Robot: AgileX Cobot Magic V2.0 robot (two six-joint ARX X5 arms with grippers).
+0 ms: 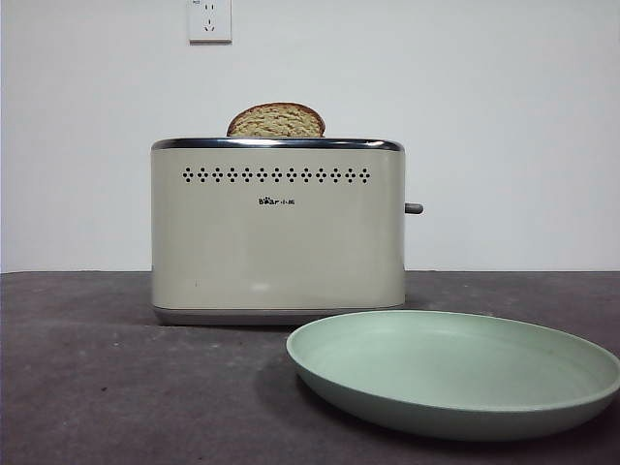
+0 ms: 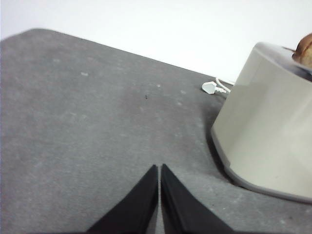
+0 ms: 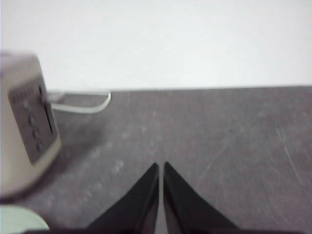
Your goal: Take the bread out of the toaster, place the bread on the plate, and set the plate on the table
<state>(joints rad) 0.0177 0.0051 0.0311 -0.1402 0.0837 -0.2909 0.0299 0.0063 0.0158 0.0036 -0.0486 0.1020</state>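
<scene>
The cream toaster [image 1: 277, 231] stands on the dark table [image 1: 116, 387]. Only the domed brown-crusted top of a bread slice [image 1: 276, 120] shows above its slot; whether it is the full slice I cannot tell. The pale mint-green plate [image 1: 453, 368] lies on the table in front of the toaster, to its right, and is empty. My left gripper [image 2: 159, 168] is shut and empty over bare table beside the toaster [image 2: 265, 122], where the bread's edge [image 2: 304, 48] shows. My right gripper [image 3: 161, 165] is shut and empty beside the toaster's control end [image 3: 24, 126]; the plate's rim [image 3: 19, 222] shows there.
A white plug [image 2: 209, 87] and its cord [image 3: 83, 106] lie on the table behind the toaster. A wall socket [image 1: 209, 19] sits on the white wall above. The toaster's lever knob [image 1: 414, 208] sticks out on its right side.
</scene>
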